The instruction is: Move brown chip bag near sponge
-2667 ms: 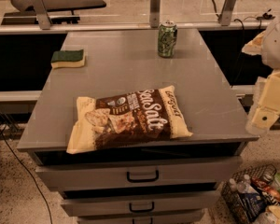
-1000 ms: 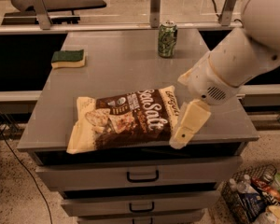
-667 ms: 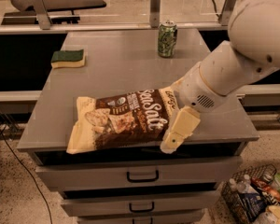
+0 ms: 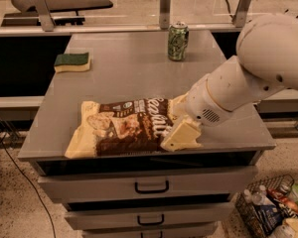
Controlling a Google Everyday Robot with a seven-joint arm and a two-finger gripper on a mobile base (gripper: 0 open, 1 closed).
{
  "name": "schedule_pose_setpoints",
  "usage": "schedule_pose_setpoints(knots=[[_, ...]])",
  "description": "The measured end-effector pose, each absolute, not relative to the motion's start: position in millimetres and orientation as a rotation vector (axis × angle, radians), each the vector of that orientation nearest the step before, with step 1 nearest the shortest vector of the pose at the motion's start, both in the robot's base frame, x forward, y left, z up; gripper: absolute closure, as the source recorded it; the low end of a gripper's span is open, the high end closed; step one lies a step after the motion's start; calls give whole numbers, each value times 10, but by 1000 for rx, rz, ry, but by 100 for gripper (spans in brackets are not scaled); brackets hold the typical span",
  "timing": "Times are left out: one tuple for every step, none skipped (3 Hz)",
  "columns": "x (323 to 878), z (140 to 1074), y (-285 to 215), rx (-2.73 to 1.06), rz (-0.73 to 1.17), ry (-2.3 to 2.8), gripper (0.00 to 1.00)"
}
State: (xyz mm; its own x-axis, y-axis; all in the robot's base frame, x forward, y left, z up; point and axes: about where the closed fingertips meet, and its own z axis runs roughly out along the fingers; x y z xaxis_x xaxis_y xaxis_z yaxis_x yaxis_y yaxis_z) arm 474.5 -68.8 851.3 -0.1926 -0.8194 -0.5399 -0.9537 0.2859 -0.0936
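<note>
The brown chip bag (image 4: 123,127) lies flat near the front edge of the grey cabinet top (image 4: 134,78), its white lettering facing up. My gripper (image 4: 181,133) comes in from the right on a thick white arm (image 4: 248,78) and sits at the bag's right end, covering that end. The sponge (image 4: 72,62), dark green on top over pale yellow foam, lies at the back left of the top, well away from the bag and the gripper.
A green soda can (image 4: 178,41) stands upright at the back, right of centre. The cabinet has drawers with dark handles (image 4: 151,187) below the top. A wire basket with bottles (image 4: 270,207) sits on the floor at lower right.
The arm has swung in from the right and lowered leftward until the gripper sits at the bag's right end. The bag, sponge and can have stayed where they were.
</note>
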Motion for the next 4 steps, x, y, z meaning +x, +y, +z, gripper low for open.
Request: schedule_pose_setpoints(knots=[[4812,8653,-838,-1545,297,2066,65],[4908,8904,-1071,-1495,206,2066,88],[5005,9268,-1382,-1422,81,2056,100],[5005,9269,-1382,-1422,81,2056,100]])
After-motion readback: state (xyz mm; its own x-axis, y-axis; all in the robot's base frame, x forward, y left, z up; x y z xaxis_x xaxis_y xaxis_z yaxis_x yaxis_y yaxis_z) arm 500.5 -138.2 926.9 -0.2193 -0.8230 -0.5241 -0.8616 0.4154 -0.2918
